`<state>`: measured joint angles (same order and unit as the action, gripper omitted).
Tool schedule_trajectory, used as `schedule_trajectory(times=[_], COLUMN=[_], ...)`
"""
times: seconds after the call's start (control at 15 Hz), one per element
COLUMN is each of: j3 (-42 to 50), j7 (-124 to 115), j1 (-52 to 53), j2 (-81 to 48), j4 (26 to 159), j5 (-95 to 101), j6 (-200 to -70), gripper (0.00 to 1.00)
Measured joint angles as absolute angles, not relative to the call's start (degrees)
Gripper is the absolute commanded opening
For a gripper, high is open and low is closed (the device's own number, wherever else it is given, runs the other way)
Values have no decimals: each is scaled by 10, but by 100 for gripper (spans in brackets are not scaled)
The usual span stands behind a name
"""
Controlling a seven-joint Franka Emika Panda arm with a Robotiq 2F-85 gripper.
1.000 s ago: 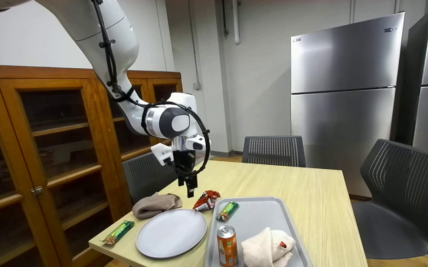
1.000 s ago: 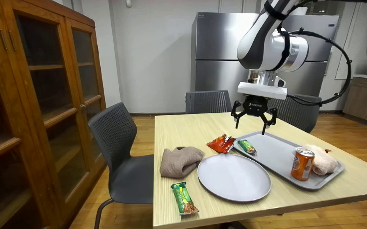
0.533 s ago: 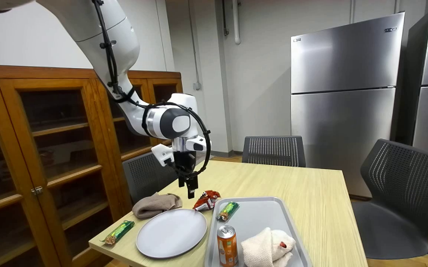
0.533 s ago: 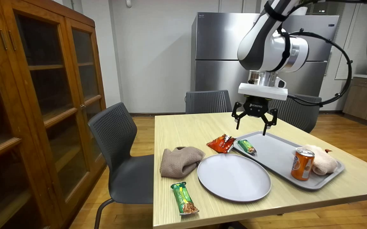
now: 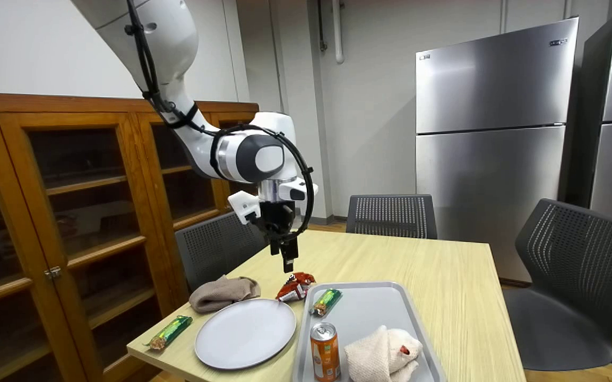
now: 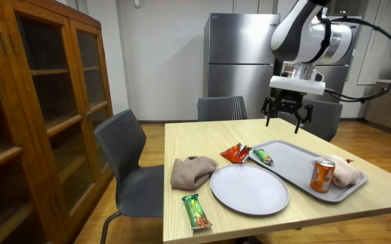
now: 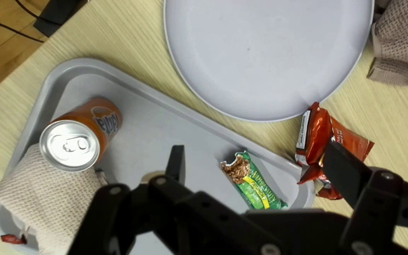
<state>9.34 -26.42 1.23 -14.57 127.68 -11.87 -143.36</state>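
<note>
The Robotiq gripper (image 6: 282,128) is suspended above the table (image 6: 209,137), jaws spread apart. A Nature Valley bar (image 7: 255,184) is borne on the gray tray (image 7: 150,136), near a red snack bag (image 6: 235,154).

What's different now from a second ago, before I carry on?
The hand has moved right and up in the picture in both exterior views, along with the arm. Nothing was grasped or released: it stays open and empty. The plate, tray, can, red bag, green bars and cloths are where they were.
</note>
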Motion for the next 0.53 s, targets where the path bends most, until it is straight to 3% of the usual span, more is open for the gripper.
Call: schedule_trajectory(times=[0.53], j3=[113], j7=[-266], j1=[-28], j2=[-63], j4=[1343], j5=[-107], j6=[-1439], gripper=[100])
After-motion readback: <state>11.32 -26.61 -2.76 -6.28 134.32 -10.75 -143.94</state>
